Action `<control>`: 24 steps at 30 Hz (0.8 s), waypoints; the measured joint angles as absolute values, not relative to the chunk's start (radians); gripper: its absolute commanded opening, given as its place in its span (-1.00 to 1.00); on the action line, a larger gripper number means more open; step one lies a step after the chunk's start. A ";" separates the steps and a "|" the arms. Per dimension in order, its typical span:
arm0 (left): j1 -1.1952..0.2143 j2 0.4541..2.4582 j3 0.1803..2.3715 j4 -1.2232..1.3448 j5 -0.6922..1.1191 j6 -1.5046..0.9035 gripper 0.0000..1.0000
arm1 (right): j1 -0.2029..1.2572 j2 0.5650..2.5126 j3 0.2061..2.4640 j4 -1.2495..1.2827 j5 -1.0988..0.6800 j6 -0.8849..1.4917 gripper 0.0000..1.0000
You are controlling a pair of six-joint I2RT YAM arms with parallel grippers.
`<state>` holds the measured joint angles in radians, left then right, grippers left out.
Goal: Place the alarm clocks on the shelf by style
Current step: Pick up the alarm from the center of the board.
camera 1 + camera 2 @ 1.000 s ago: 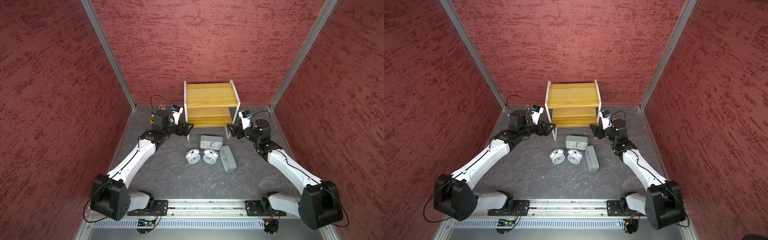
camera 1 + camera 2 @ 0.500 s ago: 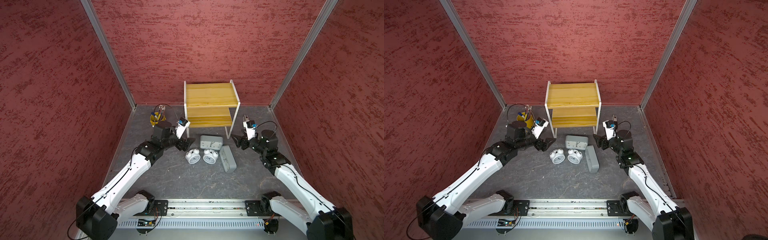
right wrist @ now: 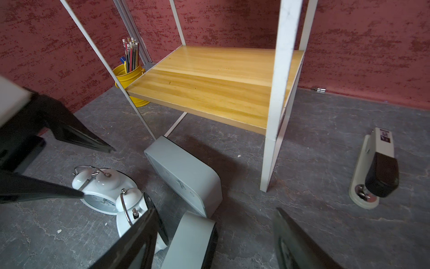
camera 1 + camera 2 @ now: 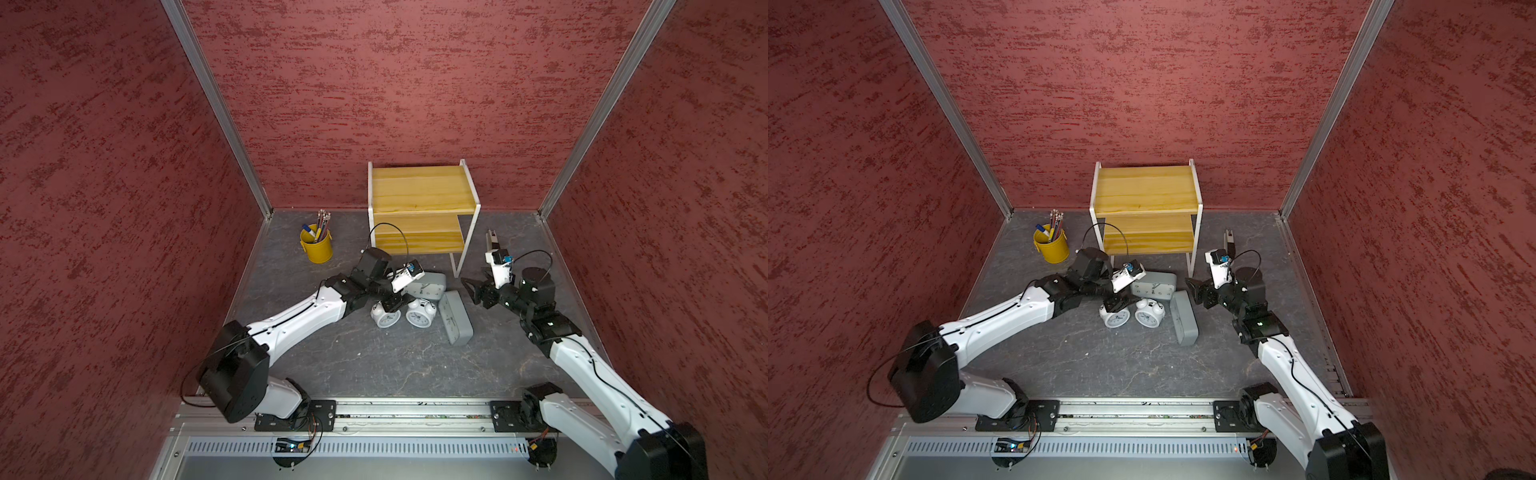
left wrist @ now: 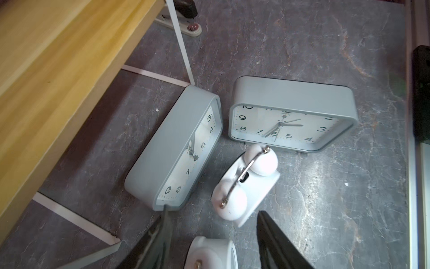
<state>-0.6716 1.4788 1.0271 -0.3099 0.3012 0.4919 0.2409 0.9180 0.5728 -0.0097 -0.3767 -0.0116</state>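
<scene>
- The four alarm clocks sit bunched on the tabletop, just near of the shelf, whose two wooden boards are both bare.
- The left white clock and the right white clock stand side by side, almost touching.
- The far grey clock stands behind them, close to the shelf's right front leg, with its dial facing near.
- The right grey clock stands on edge to their right, its long axis running far to near and its dial turned left.
- The left gripper is over the left white clock. In the left wrist view its dark fingers stand one on either side of that clock. A strip of tabletop shows on each side, so the jaws are partly open and hold nothing.
- The relation that matters is that this clock lies below and between the left jaws. They line up far to near across its thin depth, back to dial, while the bells and handle run left to right between them.
- Judged from that, the gripper must come down before closing the jaws can take the clock. The fingertips are still well above the tabletop.
- The right gripper hovers just right of the right grey clock, jaws wide and empty. In the right wrist view that clock's top edge lies below and between the fingers.
- The left arm is nearer to both white clocks, and the right arm is nearer to the right grey one.
</scene>
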 measured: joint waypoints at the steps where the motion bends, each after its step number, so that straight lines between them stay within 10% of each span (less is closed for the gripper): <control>1: -0.672 1.505 1.041 -0.303 0.294 0.499 0.06 | 0.241 0.911 0.573 -0.009 -0.376 -0.011 0.60; 14: -0.673 1.626 1.108 -0.218 0.225 0.570 0.51 | 0.241 0.888 0.552 -0.008 -0.376 -0.003 0.63; 24: -0.672 1.705 1.150 -0.217 0.186 0.597 0.43 | 0.241 0.888 0.552 -0.007 -0.375 -0.003 0.64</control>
